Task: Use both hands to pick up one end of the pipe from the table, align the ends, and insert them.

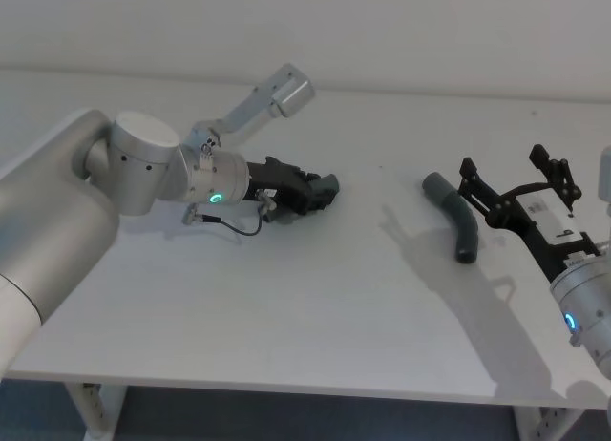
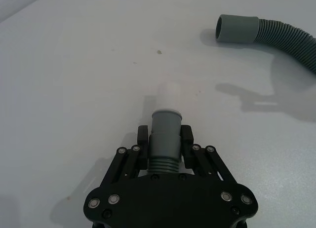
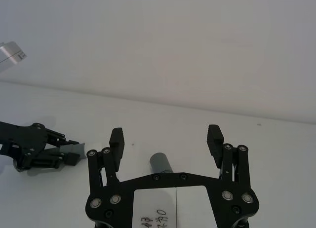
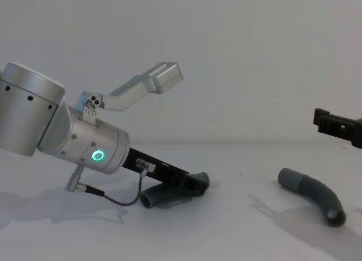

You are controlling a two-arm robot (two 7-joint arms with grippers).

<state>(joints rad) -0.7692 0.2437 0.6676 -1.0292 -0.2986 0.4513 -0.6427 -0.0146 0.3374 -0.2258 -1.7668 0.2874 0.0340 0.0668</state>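
Left tool [image 2: 165, 134] is clenched on one pipe piece [image 2: 165, 161], black parallel fingers [image 2: 143, 138] pinching it on both sides right where the dark ribbed hose turns into the smooth grey cuff [image 2: 165, 127]. The cuff's grey end [image 2: 170, 95], plain and cylindrical, pokes out past the fingers. In the chest view that arm slants down toward the matte white desk [image 1: 315, 317], green ring light glowing on the silver wrist, and the open ribbed end of the hose hangs out underneath, low at the desk surface. Can't tell if it actually touches.

The other pipe piece [image 1: 460, 221] lies loose on the right side of the desk, well apart from the held one. It's a short curved bit of dark grey corrugated hose, and its wider sleeve [image 1: 437, 184], smooth and a lighter grey, faces roughly toward the left tool. The left wrist view shows the sleeve's round open mouth nicely.

Right tool [image 3: 165, 136] is released, jaws spread wide, gripping nothing. It hovers above the desk just beside and over the loose piece; from its wrist camera the sleeve sits in the gap between the fingers, lower down.
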